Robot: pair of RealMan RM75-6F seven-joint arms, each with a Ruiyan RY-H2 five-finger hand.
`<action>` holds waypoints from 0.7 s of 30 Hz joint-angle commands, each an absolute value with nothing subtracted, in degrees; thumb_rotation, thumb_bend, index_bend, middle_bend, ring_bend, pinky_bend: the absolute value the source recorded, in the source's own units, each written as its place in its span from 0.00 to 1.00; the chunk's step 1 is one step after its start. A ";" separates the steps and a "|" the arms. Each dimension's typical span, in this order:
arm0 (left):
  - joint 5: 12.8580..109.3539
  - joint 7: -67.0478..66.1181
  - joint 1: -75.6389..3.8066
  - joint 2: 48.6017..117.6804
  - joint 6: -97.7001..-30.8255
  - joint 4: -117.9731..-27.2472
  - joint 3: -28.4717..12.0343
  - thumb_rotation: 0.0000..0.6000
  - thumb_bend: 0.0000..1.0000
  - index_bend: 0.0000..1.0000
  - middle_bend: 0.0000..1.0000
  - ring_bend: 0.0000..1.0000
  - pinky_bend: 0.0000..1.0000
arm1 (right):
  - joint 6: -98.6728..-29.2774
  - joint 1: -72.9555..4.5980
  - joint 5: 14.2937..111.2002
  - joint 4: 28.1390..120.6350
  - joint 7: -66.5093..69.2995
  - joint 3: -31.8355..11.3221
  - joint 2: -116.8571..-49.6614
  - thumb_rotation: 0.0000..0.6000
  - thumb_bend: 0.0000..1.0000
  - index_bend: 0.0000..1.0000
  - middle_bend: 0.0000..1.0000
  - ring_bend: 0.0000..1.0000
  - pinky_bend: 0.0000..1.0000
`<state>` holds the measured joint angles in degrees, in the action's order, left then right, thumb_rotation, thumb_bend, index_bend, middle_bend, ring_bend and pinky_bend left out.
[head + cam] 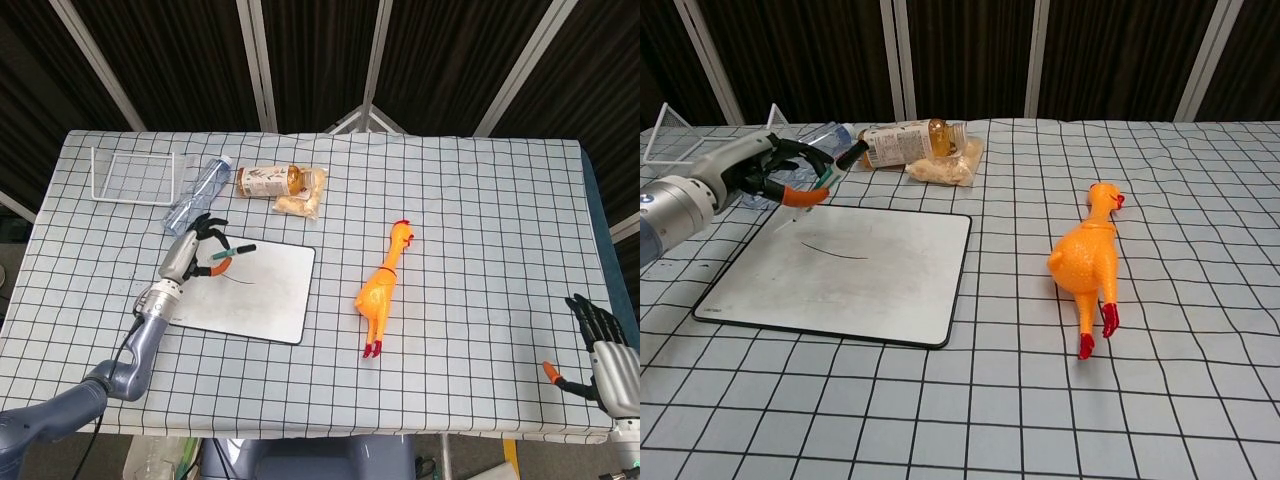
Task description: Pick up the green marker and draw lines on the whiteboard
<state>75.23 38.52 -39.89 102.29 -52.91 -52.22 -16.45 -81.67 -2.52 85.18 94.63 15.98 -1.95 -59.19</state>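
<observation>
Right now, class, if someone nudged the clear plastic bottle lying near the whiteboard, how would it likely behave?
The clear bottle lies on its side and looks round, so it would probably roll. It appears empty, so likely light and easily shoved. Its thin clear wall may dent under a firm squeeze.
</observation>
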 commanded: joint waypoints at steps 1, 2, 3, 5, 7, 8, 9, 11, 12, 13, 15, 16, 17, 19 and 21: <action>74.26 41.80 -39.12 99.79 -55.49 -58.50 -19.17 1.00 0.55 0.70 0.19 0.01 0.05 | -81.72 -2.56 85.38 94.70 16.02 -1.93 -59.19 1.00 0.27 0.00 0.00 0.00 0.00; 74.22 41.81 -39.06 99.47 -55.62 -59.42 -19.30 1.00 0.55 0.70 0.19 0.01 0.05 | -81.73 -2.57 85.44 94.73 16.03 -1.92 -59.19 1.00 0.27 0.00 0.00 0.00 0.00; 74.18 41.61 -39.02 98.92 -55.81 -61.32 -19.48 1.00 0.55 0.70 0.19 0.01 0.05 | -81.75 -2.58 85.53 94.77 16.05 -1.90 -59.19 1.00 0.27 0.00 0.00 0.00 0.00; 73.93 40.71 -39.03 98.41 -55.74 -63.59 -19.53 1.00 0.55 0.70 0.19 0.01 0.05 | -81.78 -2.56 85.66 94.78 16.05 -1.83 -59.21 1.00 0.27 0.00 0.00 0.00 0.00; 73.39 39.43 -39.20 98.48 -55.49 -65.25 -19.56 1.00 0.55 0.70 0.19 0.01 0.05 | -81.72 -2.63 85.71 94.79 16.05 -1.83 -59.26 1.00 0.27 0.00 0.00 0.00 0.00; 72.75 38.60 -39.35 98.86 -55.20 -66.05 -19.62 1.00 0.55 0.70 0.19 0.01 0.05 | -81.66 -2.67 85.73 94.82 16.10 -1.84 -59.25 1.00 0.27 0.00 0.00 0.00 0.00; 72.41 38.18 -39.43 99.09 -55.04 -66.35 -19.64 1.00 0.55 0.70 0.19 0.01 0.05 | -81.63 -2.69 85.73 94.83 16.10 -1.85 -59.25 1.00 0.27 0.00 0.00 0.00 0.00; 71.72 37.25 -39.68 99.89 -54.64 -66.82 -19.58 1.00 0.55 0.70 0.19 0.01 0.05 | -81.61 -2.70 85.68 94.79 16.09 -1.87 -59.24 1.00 0.27 0.00 0.00 0.00 0.00; 70.98 36.27 -39.95 100.88 -54.34 -67.01 -19.54 1.00 0.55 0.70 0.19 0.01 0.05 | -81.47 -2.72 85.55 94.75 16.11 -1.85 -59.23 1.00 0.27 0.00 0.00 0.00 0.00; 70.64 35.76 -40.11 101.41 -54.17 -67.03 -19.48 1.00 0.55 0.70 0.19 0.01 0.05 | -81.45 -2.70 85.48 94.74 16.17 -1.85 -59.21 1.00 0.27 0.00 0.00 0.00 0.00; 69.89 34.20 -40.62 102.89 -53.81 -66.74 -19.30 1.00 0.55 0.70 0.19 0.01 0.05 | -81.34 -2.70 85.28 94.67 16.33 -1.89 -59.17 1.00 0.27 0.00 0.00 0.00 0.00; 69.45 33.22 -40.96 103.84 -53.69 -66.28 -19.25 1.00 0.55 0.70 0.19 0.01 0.05 | -81.24 -2.72 85.16 94.65 16.47 -1.92 -59.14 1.00 0.27 0.00 0.00 0.00 0.00; 69.24 32.79 -41.12 104.30 -53.63 -66.01 -19.24 1.00 0.55 0.70 0.19 0.01 0.05 | -81.22 -2.72 85.12 94.64 16.54 -1.93 -59.11 1.00 0.27 0.00 0.00 0.00 0.00; 68.45 31.39 -41.72 106.01 -53.37 -64.85 -19.29 1.00 0.55 0.70 0.19 0.01 0.05 | -81.13 -2.73 85.04 94.58 16.78 -1.93 -59.03 1.00 0.27 0.00 0.00 0.00 0.00; 67.83 30.65 -42.15 107.25 -53.16 -63.87 -19.43 1.00 0.55 0.70 0.20 0.01 0.05 | -81.05 -2.73 85.01 94.59 16.96 -1.91 -58.97 1.00 0.27 0.00 0.00 0.00 0.00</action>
